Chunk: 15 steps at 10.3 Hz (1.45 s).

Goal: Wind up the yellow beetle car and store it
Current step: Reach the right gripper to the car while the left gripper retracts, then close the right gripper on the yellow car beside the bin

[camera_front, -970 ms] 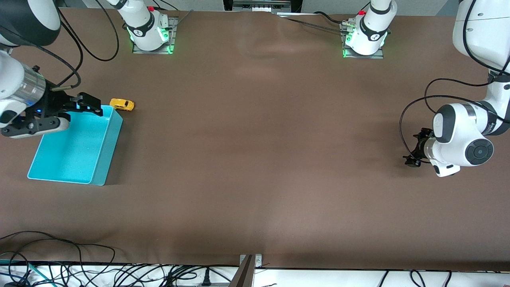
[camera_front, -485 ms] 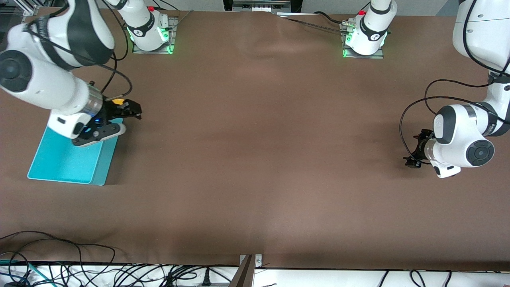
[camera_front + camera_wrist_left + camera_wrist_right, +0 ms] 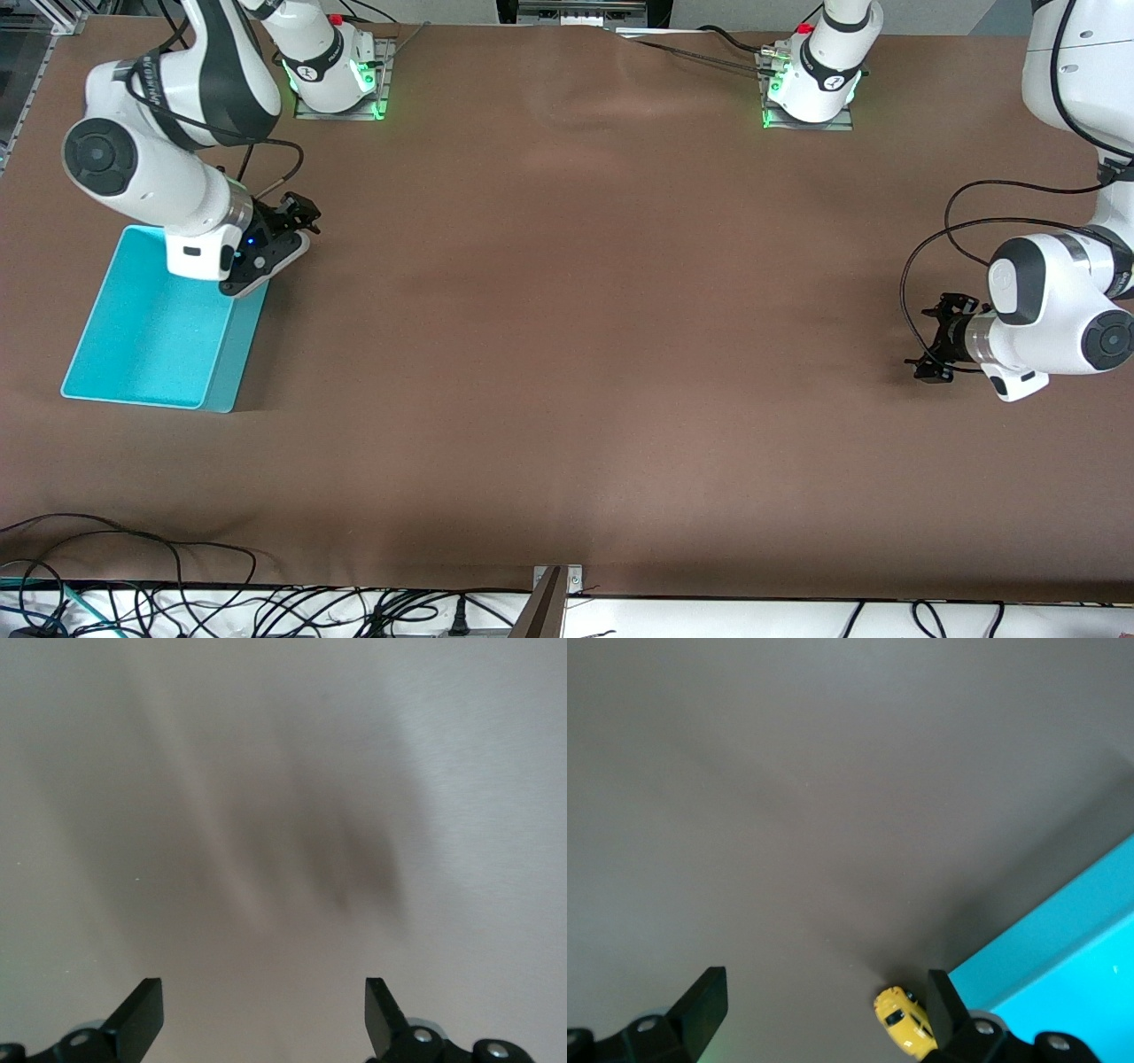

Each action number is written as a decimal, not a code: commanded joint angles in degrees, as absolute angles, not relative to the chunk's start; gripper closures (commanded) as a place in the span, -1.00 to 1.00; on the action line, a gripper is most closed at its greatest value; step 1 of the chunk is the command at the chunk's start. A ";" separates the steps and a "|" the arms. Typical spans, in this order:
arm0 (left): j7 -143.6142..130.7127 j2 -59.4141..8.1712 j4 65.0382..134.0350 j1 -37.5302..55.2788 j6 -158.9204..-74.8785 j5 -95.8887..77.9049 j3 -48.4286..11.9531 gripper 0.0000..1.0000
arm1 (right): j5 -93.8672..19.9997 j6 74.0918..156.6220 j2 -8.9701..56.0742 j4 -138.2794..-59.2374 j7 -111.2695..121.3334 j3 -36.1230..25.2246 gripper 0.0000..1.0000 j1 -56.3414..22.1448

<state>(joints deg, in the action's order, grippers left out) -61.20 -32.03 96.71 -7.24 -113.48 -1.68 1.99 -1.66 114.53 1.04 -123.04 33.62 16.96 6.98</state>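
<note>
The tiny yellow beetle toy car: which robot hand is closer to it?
Right. The right end effector hovers, open, right over the tiny yellow beetle toy car beside the turquoise plastic bin; the left end effector waits open at the table's left-arm end.

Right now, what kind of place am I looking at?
Probably a robotics lab bench: four arms bolted along a brown table, loose cables along its edge, and just a turquoise bin and toy car for practice.

Left hand [image 3: 264, 1014] hangs over bare worktop [image 3: 283, 771] — fingertips [image 3: 146, 1010] spread wide apart, a blurred dark shadow between them.
</note>
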 commanded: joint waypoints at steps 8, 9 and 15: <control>-28.89 -17.23 88.53 -6.94 -105.69 -3.07 -2.02 -1.00 | -0.53 130.49 3.76 -135.53 81.88 27.86 -1.00 27.50; -22.48 -17.31 85.46 -7.20 -100.86 -3.60 -2.02 -1.00 | -0.53 131.30 4.74 -136.22 84.26 27.86 -1.00 28.55; -14.86 -16.79 85.25 -6.94 -98.61 -2.99 -2.20 -1.00 | -0.53 143.60 7.29 -145.80 88.58 27.34 -1.00 29.79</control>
